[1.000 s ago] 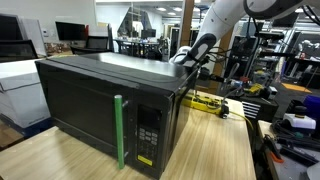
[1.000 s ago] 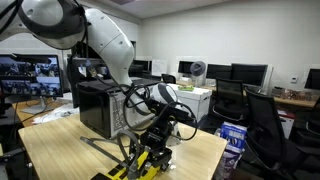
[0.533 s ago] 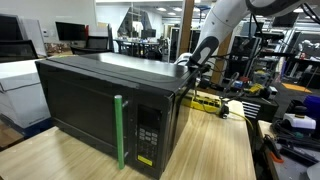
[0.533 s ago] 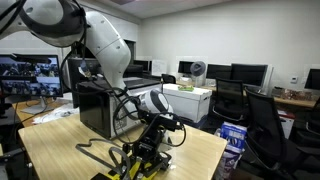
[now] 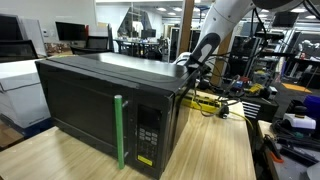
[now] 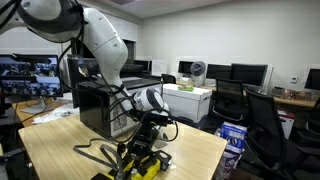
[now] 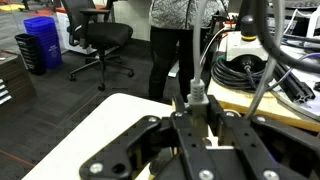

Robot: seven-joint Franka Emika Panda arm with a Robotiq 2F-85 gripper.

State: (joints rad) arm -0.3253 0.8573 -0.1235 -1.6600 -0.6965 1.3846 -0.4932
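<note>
Grey plug [image 7: 197,92] sits pinched in the gripper [image 7: 198,110] behind the microwave [image 5: 100,100], carried nearer it over the last second, its cord [image 5: 214,106] now looping over the yellow strip [image 6: 148,168] on the table [image 5: 215,150].

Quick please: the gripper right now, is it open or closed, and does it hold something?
Gripper: closed, holding what looks like a small grey plug.
</note>
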